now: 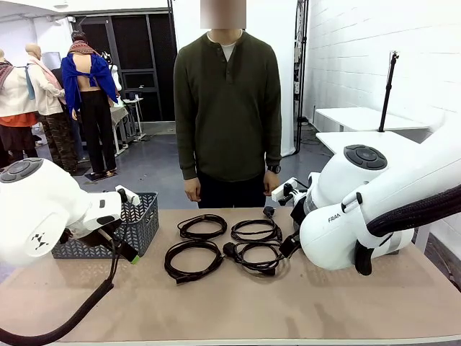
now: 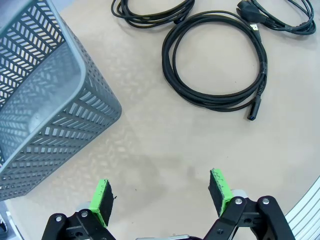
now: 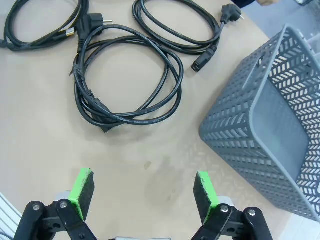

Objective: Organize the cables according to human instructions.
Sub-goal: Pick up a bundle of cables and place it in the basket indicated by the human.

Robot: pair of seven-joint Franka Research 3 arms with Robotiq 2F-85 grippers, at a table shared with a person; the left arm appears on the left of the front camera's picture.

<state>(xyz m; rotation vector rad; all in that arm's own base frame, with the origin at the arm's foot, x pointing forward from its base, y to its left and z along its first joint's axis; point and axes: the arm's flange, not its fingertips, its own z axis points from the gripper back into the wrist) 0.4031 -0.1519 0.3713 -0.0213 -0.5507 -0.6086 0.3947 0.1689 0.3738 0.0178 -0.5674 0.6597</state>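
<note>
Four black cable coils lie in two rows mid-table: far left (image 1: pixel 202 236), far right (image 1: pixel 253 239), near left (image 1: pixel 189 277) and near right (image 1: pixel 253 267). My left gripper (image 2: pixel 161 196) hovers open over bare tabletop, with the near left coil (image 2: pixel 167 55) ahead of it and a grey basket beside it. My right gripper (image 3: pixel 144 194) is also open above the table, short of the near right coil (image 3: pixel 135 120). Nothing is between either pair of green pads. The person stands behind the far edge with both hands down.
A grey mesh basket (image 1: pixel 148 223) stands at the table's left, also seen in the left wrist view (image 2: pixel 75 105). A second grey basket (image 3: pixel 235 125) sits beside my right gripper. My bulky right arm (image 1: pixel 360 216) covers the table's right side.
</note>
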